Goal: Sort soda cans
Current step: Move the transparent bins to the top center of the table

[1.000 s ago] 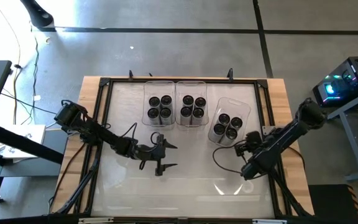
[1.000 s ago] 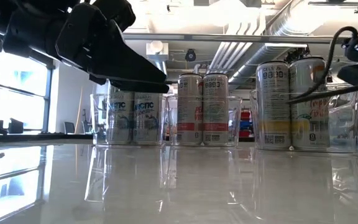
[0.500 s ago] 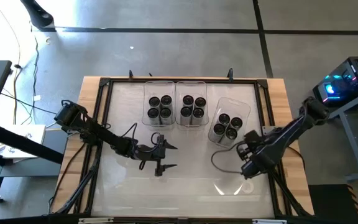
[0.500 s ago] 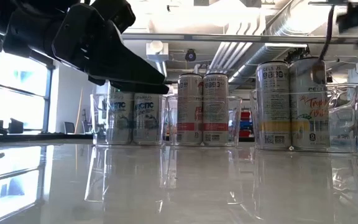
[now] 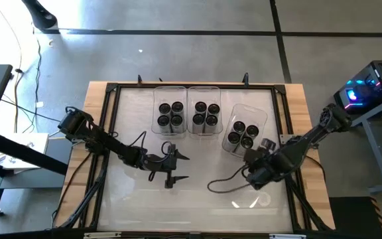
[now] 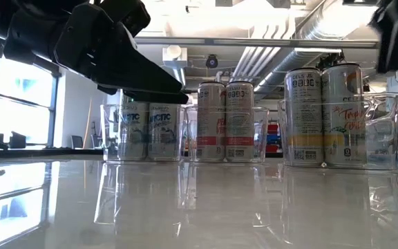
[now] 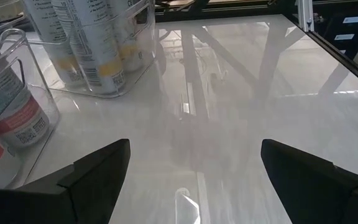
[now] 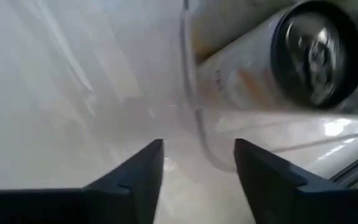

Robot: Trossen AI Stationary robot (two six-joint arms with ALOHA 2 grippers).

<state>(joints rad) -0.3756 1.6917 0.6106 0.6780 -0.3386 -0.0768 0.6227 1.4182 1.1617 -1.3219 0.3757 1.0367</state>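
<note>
Left arm reaches in from the table's left edge, stretched low across the white table top (image 5: 197,192). Left gripper (image 5: 178,167) sits over bare table just in front of the left bin (image 5: 156,109), fingers spread wide, nothing between them. The left wrist view confirms it: both dark fingers (image 7: 92,177) far apart with only glossy table between.

Right arm comes in from the right edge, elbow out past the frame rail, wrist bent back toward table centre. Right gripper (image 5: 252,174) hangs just in front of the tilted right bin (image 5: 265,116), near its front corner. In the right wrist view the fingers (image 8: 138,171) stand partly apart and hold nothing; between them shows table and the curved clear wall of that bin, with a can top behind it.

Soda cans (image 5: 171,114): all upright in three clear bins at the back of the table, four per bin. Left bin and middle bin (image 5: 190,109) stand side by side, squared up; the right bin is rotated and set slightly apart.

Labels, low view: left-bin cans (image 6: 147,131) read roughly "CTIC", blue print on silver. Middle-bin cans (image 6: 225,121) have red script, not legible, plus small code squares low down. Right-bin cans (image 6: 323,114) carry a row of round digits up top and orange script, possibly "Tropi…"; can't confirm the brand.
</note>
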